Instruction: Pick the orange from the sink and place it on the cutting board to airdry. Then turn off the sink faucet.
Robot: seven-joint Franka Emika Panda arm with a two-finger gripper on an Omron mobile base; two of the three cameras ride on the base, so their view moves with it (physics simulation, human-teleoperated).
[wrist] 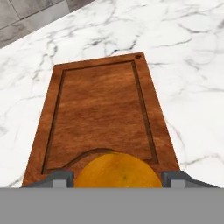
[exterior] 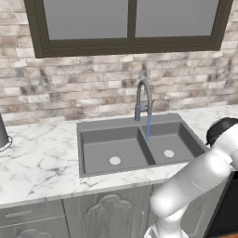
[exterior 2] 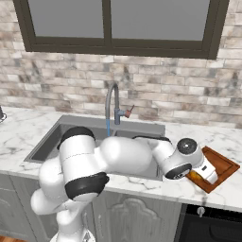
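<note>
Over the cutting board (wrist: 103,113) now, out on the marble counter (wrist: 192,78) to the right of the sink (exterior 2: 52,142) — that's where my hand is hanging. Looking straight down my gripper (wrist: 117,178), the orange (wrist: 117,171) sits between my two fingertips (wrist: 59,178), one tip pressed to each side of it, jaws clenched on the fruit. It casts a curved shadow on the wood just beyond it, so it's above the near end of the board; whether it touches the wood, I can't tell from here.

The board is reddish-brown with a grooved border and a small hole at its far right corner. In the right base view it lies at an angle (exterior 2: 222,165) beside the sink's right edge, and my wrist covers its near-left part.

Back at the sink, the faucet (exterior: 143,100) stands behind the divider, and a thin blue stream of water (exterior: 148,126) runs from its spout down into the right basin. Its small lever (exterior 2: 128,110) sticks out to the side. Both basins show their pale drains (exterior: 115,161), one in each.
</note>
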